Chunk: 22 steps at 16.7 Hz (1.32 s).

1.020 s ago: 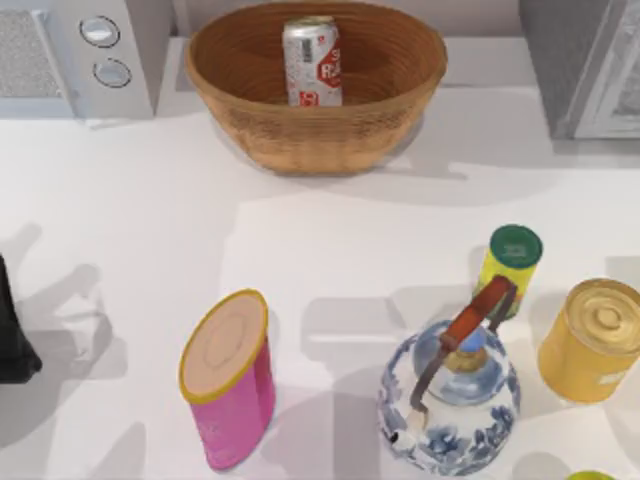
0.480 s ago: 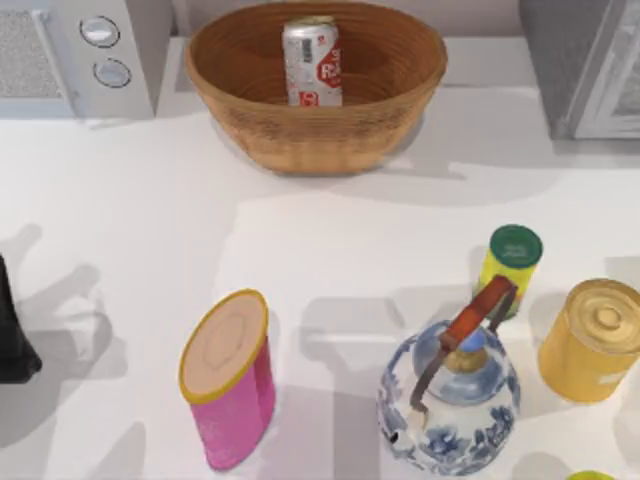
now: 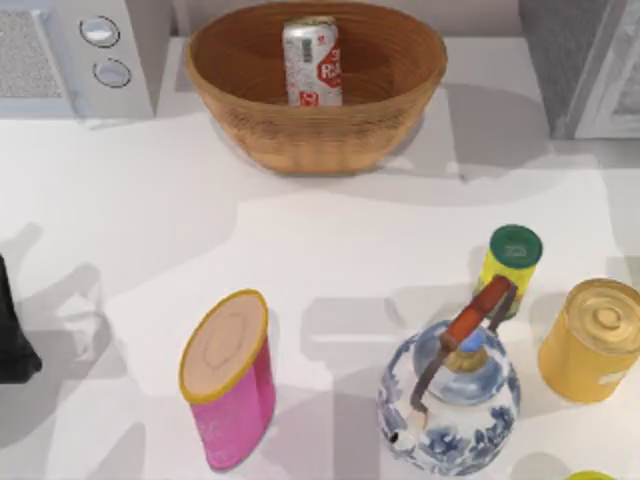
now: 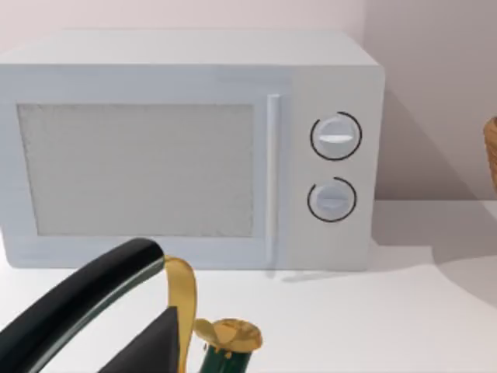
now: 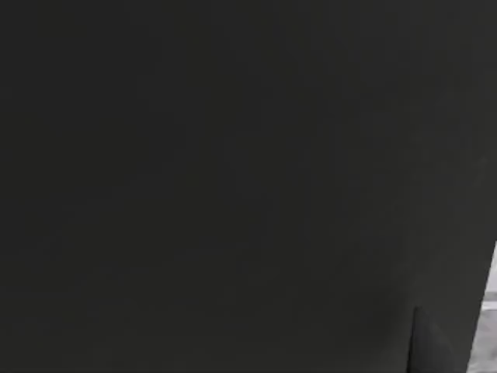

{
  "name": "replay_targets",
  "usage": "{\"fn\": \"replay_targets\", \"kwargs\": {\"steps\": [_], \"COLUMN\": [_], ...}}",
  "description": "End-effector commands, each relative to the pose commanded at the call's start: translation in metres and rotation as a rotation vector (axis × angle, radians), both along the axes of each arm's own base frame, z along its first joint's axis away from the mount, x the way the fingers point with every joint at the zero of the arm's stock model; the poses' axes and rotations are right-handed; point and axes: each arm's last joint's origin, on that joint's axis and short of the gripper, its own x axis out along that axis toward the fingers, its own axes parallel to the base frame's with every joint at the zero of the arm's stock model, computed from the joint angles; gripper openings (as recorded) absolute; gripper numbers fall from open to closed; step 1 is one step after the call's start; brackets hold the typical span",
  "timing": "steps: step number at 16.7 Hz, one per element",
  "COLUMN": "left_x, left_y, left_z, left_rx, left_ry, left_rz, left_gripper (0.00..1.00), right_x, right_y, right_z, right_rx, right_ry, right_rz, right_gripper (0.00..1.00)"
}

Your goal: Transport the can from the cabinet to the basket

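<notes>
- Since the earlier frame no object has changed its place. Only the grey shadow on the bench point(image 3: 150, 220) between the basket point(image 3: 300, 135) and the cabinet point(image 3: 585, 60) is now wider.
- Top view: the can point(image 3: 312, 62) stands upright inside the basket, towards its far wall, with the red label facing the camera. The basket is at the far edge of the bench, between the microwave point(image 3: 70, 50) on the left and the cabinet in the far right corner.
- Top view, near side: a pink canister point(image 3: 230, 385) leans a little. To its right stands a blue-and-white teapot point(image 3: 450, 400), with a small yellow can with a green lid point(image 3: 512, 265) just behind it and a yellow tin point(image 3: 592, 340) at the right. A dark shape point(image 3: 15, 330) lies at the left edge; what it is, I cannot tell.
- Left wrist view: the microwave point(image 4: 194, 148) faces the camera, door closed, with two round knobs. Close in front is a black curved handle point(image 4: 78, 299) with a gold fitting point(image 4: 229, 336). A piece of the basket's rim point(image 4: 491, 151) is at the edge.
- Right wrist view: it is dark.
- Whether the left end effector or the right end effector is apart or together, I cannot tell.
</notes>
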Motion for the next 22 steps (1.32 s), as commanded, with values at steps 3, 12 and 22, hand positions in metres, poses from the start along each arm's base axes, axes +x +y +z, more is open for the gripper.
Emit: {"fn": "replay_targets", "kwargs": {"steps": [3,12,22], "left_x": [0.0,0.0,0.0], "left_y": [0.0,0.0,0.0], "left_z": [0.0,0.0,0.0], "left_rx": [0.0,0.0,0.0], "left_ry": [0.0,0.0,0.0], "left_rz": [0.0,0.0,0.0], "left_gripper": [1.0,1.0,1.0], "right_x": [-0.013,-0.034,0.009], "right_y": [0.05,0.087,0.076], "right_z": [-0.002,-0.003,0.003], "right_rx": [-0.002,-0.005,-0.007], "right_ry": [0.002,0.0,-0.02], "right_rz": [-0.002,-0.003,-0.045], "right_gripper": [1.0,1.0,1.0]}}
